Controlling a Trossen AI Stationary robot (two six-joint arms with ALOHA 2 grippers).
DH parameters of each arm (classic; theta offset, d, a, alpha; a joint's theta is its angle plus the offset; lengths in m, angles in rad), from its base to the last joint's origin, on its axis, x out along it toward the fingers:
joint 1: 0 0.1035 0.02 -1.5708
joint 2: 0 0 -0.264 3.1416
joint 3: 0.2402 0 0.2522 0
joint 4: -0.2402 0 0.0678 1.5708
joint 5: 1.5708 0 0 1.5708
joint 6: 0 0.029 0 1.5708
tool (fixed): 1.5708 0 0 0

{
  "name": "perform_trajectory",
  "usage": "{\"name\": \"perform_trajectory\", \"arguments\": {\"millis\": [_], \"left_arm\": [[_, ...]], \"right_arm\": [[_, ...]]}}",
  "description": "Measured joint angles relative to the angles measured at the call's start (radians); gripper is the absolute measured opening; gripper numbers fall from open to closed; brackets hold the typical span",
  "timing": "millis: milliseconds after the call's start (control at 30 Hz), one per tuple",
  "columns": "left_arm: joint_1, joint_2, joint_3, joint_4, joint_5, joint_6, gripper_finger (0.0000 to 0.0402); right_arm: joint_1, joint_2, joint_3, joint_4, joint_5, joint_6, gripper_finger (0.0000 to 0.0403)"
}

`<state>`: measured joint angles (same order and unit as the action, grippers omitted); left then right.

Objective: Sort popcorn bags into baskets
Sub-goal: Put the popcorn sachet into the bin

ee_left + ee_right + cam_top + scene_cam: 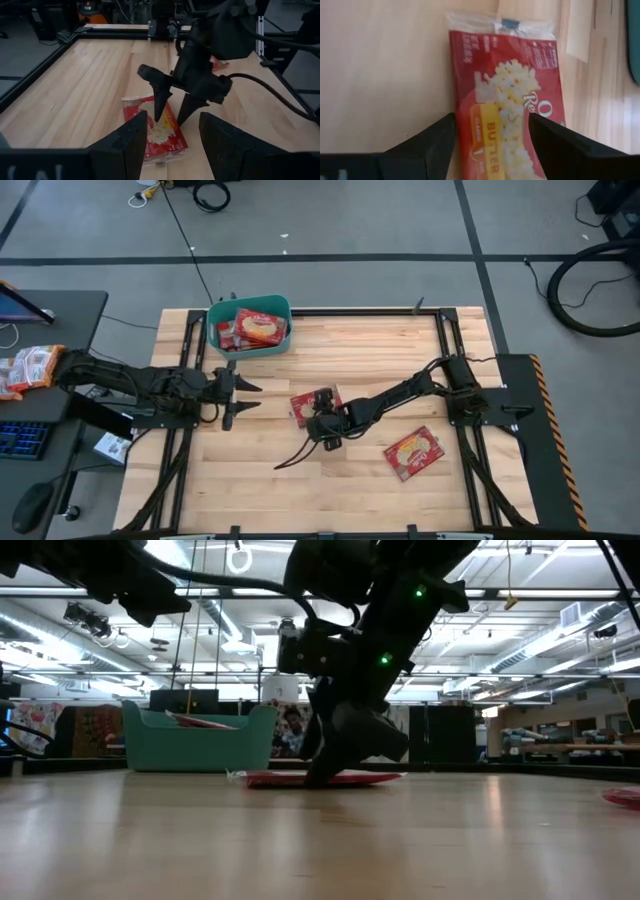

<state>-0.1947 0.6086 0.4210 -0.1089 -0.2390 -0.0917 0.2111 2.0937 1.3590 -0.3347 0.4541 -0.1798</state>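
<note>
Pick-up step in hand. Right gripper [322, 412] lowered over a flat red plastic popcorn packet with a yellow butter label [157, 131] lying near mid-table on the pale wooden plank tabletop [270, 480]. Fingers parted and straddling the packet's width in the right wrist view, tips down at the surface in the low view, nothing clamped as yet; actual contact with the packet hard to confirm, probably just touching. Teal rounded-corner plastic tub [250, 326] at the far edge, well apart from this packet, already holding at least two red packets. Another red packet [414, 452] flat on the wood nearer the right arm's base. Left gripper [236, 393] waiting left of centre, fingers spread, empty.

Next move likely: pinching the thin packet without skidding it, lifting clear, then carrying across to the tub.
</note>
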Motion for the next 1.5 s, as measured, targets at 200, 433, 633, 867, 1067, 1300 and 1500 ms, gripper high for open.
{"name": "perform_trajectory", "arguments": {"millis": [200, 433, 633, 867, 1067, 1300, 1500], "left_arm": [[0.0, 0.0, 0.0, -0.001, 0.001, -0.002, 0.0183], [0.0, 0.0, 0.0, -0.001, 0.035, -0.002, 0.0183], [0.0, 0.0, 0.0, -0.002, 0.037, -0.001, 0.0183], [0.0, -0.054, 0.013, -0.039, 0.035, 0.009, 0.0183], [0.0, -0.177, 0.068, -0.105, 0.034, 0.026, 0.0183], [0.0, -0.289, 0.069, -0.119, 0.034, 0.036, 0.0183], [0.0, -0.347, 0.069, -0.116, 0.04, 0.031, 0.0183]], "right_arm": [[-0.046, -0.003, -0.015, -0.003, -0.063, -0.001, 0.0204], [-0.071, -0.004, -0.016, -0.011, -0.162, -0.005, 0.0079], [-0.072, -0.006, -0.017, -0.014, -0.175, -0.048, 0.0011], [-0.071, -0.04, 0.053, -0.037, -0.171, -0.088, 0.0006], [-0.076, -0.04, 0.148, -0.032, -0.125, -0.119, 0.0004], [-0.121, -0.04, 0.253, 0.049, -0.102, -0.171, 0.0003], [-0.184, -0.04, 0.302, 0.174, -0.178, -0.232, 0.0002]]}}
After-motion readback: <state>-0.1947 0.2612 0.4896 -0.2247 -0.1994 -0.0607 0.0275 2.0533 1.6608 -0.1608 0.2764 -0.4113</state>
